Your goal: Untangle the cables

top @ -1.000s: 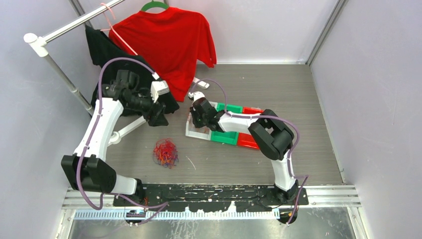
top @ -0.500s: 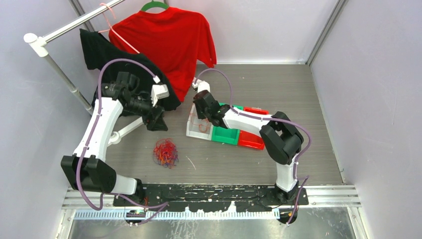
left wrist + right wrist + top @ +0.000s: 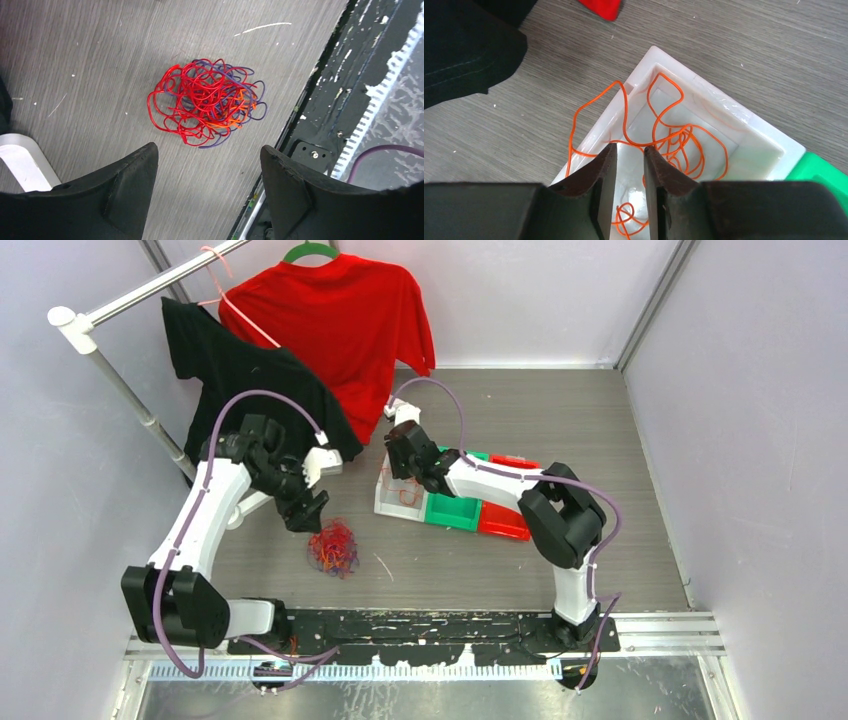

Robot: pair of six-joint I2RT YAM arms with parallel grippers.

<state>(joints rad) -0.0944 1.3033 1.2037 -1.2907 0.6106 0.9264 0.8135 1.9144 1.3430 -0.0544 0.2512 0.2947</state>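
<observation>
The cables are a fist-sized tangle [image 3: 333, 546] of red, orange and purple wire lying on the table, seen close in the left wrist view as the tangle [image 3: 207, 102]. My left gripper [image 3: 305, 512] hovers just up-left of it. In its own view the left gripper [image 3: 209, 150] is wide open and empty. One orange cable [image 3: 674, 137] lies in the white bin [image 3: 724, 107], with a loop draped over the bin's left rim. My right gripper [image 3: 630, 147] hangs over that bin, its jaws a narrow gap apart with nothing between them. From above, the right gripper [image 3: 400, 468] is at the bin's far end.
Green bins [image 3: 452, 512] and red bins [image 3: 503, 523] adjoin the white bin [image 3: 385, 502]. A rail at the back left holds a red shirt [image 3: 340, 320] and a black shirt [image 3: 250, 380], close behind my left arm. The black base rail [image 3: 340, 100] runs along the near edge.
My left arm has swung down and forward from the black shirt to just beside the tangle. My right gripper has drawn back over the white bin and its jaws have parted slightly.
</observation>
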